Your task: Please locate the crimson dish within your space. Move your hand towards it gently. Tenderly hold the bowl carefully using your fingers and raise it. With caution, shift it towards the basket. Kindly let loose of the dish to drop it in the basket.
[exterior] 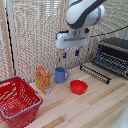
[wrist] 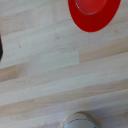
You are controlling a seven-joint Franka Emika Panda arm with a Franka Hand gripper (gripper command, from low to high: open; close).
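Note:
The crimson dish [exterior: 78,87] is a small glossy red bowl sitting upright on the wooden table, right of the middle in the exterior view. It also shows at one edge of the wrist view [wrist: 94,12], cut off by the frame. My hand [exterior: 70,54] hangs high above the table, above and slightly to the exterior view's left of the bowl. Its two dark blue fingers [exterior: 77,52] are apart and hold nothing. The basket [exterior: 11,112], red slotted plastic with a blue-grey rim, stands at the exterior view's lower left, far from the bowl.
A blue mug [exterior: 61,75] and an orange carton [exterior: 43,80] stand between basket and bowl. A toaster oven [exterior: 114,54] with its door down [exterior: 95,73] is at the exterior view's right. A woven screen stands behind. A pale round object [wrist: 80,121] sits at the wrist view's edge.

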